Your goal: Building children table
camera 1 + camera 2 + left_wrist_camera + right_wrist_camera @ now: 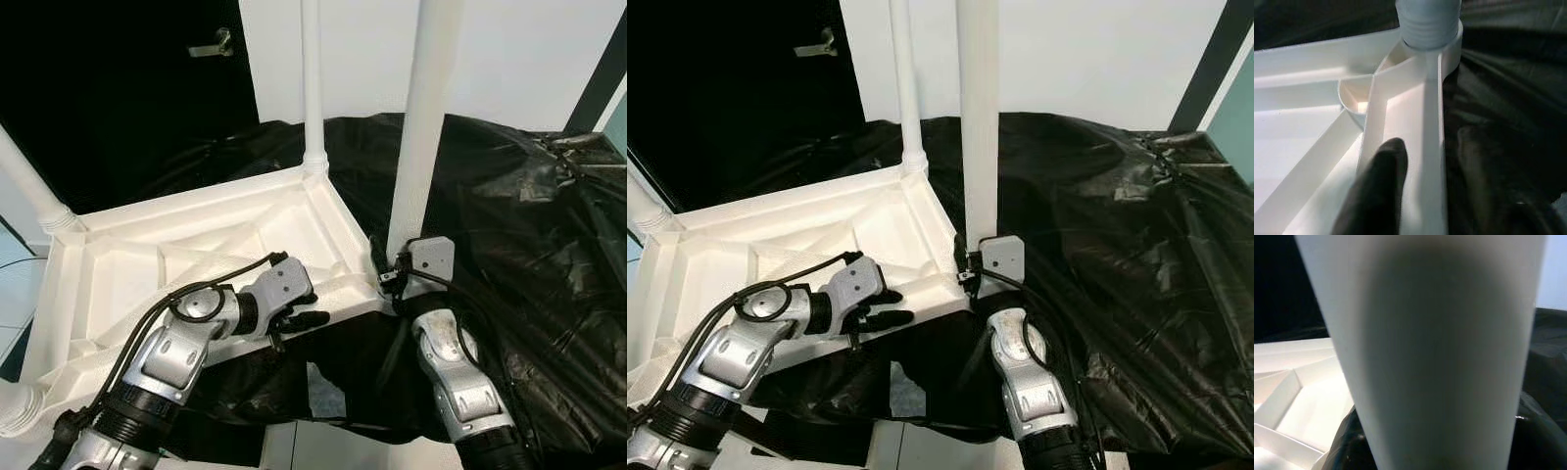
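A white plastic children's table (196,223) lies upside down on a black plastic sheet (509,215). My left gripper (299,321) is just above its near rim (1432,122), holding nothing. At the near right corner a white leg (419,137) stands upright, and my right gripper (392,266) is shut around its lower end. That leg (1435,357) is very close in the right wrist view. Another leg (312,78) stands in the far corner socket, and a third (29,191) leans out at the left corner.
A rounded white part (20,406) sits at the table's near left corner. A dark door with a metal handle (214,44) is behind on the left, a white wall behind the legs. Crumpled black sheet covers the right side.
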Controlling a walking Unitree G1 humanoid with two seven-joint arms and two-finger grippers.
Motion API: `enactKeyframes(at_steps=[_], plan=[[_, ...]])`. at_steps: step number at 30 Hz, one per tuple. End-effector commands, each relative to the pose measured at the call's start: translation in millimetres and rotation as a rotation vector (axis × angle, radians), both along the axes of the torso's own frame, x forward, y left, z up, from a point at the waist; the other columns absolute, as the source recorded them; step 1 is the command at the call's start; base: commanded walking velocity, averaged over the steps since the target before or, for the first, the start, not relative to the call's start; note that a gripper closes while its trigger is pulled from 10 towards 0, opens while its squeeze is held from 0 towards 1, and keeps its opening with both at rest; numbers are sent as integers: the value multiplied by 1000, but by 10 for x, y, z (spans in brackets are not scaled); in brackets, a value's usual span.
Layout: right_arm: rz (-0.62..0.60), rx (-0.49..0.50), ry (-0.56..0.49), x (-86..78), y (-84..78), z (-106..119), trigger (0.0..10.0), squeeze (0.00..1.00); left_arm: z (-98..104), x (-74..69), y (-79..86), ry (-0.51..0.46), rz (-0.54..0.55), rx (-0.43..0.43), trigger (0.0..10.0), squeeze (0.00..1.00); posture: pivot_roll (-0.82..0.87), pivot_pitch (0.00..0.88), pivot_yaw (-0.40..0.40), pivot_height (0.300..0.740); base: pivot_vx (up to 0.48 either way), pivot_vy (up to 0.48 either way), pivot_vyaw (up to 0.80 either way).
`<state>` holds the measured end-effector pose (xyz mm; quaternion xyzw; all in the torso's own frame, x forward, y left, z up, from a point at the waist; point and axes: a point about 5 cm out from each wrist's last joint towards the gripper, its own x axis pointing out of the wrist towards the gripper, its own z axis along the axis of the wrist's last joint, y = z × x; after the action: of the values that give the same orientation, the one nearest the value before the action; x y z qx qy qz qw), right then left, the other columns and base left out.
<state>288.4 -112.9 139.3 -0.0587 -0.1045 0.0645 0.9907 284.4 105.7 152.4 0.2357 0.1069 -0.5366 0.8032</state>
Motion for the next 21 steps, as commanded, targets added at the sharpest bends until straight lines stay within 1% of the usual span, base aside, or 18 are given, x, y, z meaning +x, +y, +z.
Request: enactKeyframes(at_steps=[1, 2, 3, 4, 5, 6, 7, 8, 10, 11, 12, 14, 15, 16, 17, 18, 20, 21], plan=[[-21, 20, 60, -15, -99, -100, 10000, 35, 110, -9, 29, -1, -9, -44, 10000, 0, 22, 0, 31, 740, 0, 0, 0], [-21, 20, 60, -15, -99, -100, 10000, 35, 110, -9, 29, -1, -9, -44, 10000, 0, 22, 0, 31, 740, 0, 0, 0], [-9, 29, 29, -1, -109, -21, 10000, 35, 197, -23, 29, 3, -25, -92, 10000, 0, 22, 0, 29, 740, 0, 0, 0], [-1, 18, 2, 20, -126, 63, 10000, 24, 300, -27, 36, 1, -37, -148, 10000, 0, 21, 0, 28, 740, 0, 0, 0], [-1, 18, 2, 20, -126, 63, 10000, 24, 300, -27, 36, 1, -37, -148, 10000, 0, 21, 0, 28, 740, 0, 0, 0], [22, 16, -23, 50, -161, 176, 10000, 4, 438, -11, 62, -11, -38, -225, 10000, 0, 22, 0, 25, 740, 0, 0, 0], [29, 9, -25, 62, -181, 211, 10000, 0, 483, 7, 76, -24, -28, -249, 10000, 0, 21, 0, 25, 740, 0, 0, 0], [29, 9, -25, 62, -181, 211, 10000, 0, 483, 7, 76, -24, -28, -249, 10000, 0, 21, 0, 25, 740, 0, 0, 0], [54, 6, -29, 80, -212, 280, 10000, 0, 556, 45, 105, -68, -6, -276, 10000, 0, 19, 0, 24, 740, 0, 0, 0], [80, -4, -25, 90, -221, 320, 10000, 0, 613, 71, 117, -88, 10, -302, 10000, 0, 18, 0, 24, 740, 0, 0, 0], [80, -4, -25, 90, -221, 320, 10000, 0, 613, 71, 117, -88, 10, -302, 10000, 0, 18, 0, 24, 740, 0, 0, 0], [143, -4, 7, 108, -220, 364, 10000, 0, 725, 106, 118, -113, 26, -365, 10000, 0, 17, 0, 18, 740, 0, 0, 0], [143, -4, 7, 108, -220, 364, 10000, 0, 725, 106, 118, -113, 26, -365, 10000, 0, 17, 0, 18, 740, 0, 0, 0], [233, -47, 21, 121, -193, 412, 10000, 0, 869, 118, 72, -126, 13, -450, 10000, 0, 14, 0, 16, 740, 0, 0, 0], [258, -72, 22, 126, -187, 425, 10000, 0, 911, 118, 51, -125, 6, -476, 10000, 0, 13, 0, 16, 740, 0, 0, 0], [258, -72, 22, 126, -187, 425, 10000, 0, 911, 118, 51, -125, 6, -476, 10000, 0, 13, 0, 16, 740, 0, 0, 0], [327, -100, 48, 136, -159, 427, 10000, 0, 970, 108, -19, -132, -20, -505, 10000, 0, 13, 0, 14, 740, 0, 0, 0], [349, -122, 51, 145, -156, 438, 10000, 0, 987, 93, -65, -105, -46, -526, 10000, 0, 12, 0, 13, 740, 0, 0, 0]])
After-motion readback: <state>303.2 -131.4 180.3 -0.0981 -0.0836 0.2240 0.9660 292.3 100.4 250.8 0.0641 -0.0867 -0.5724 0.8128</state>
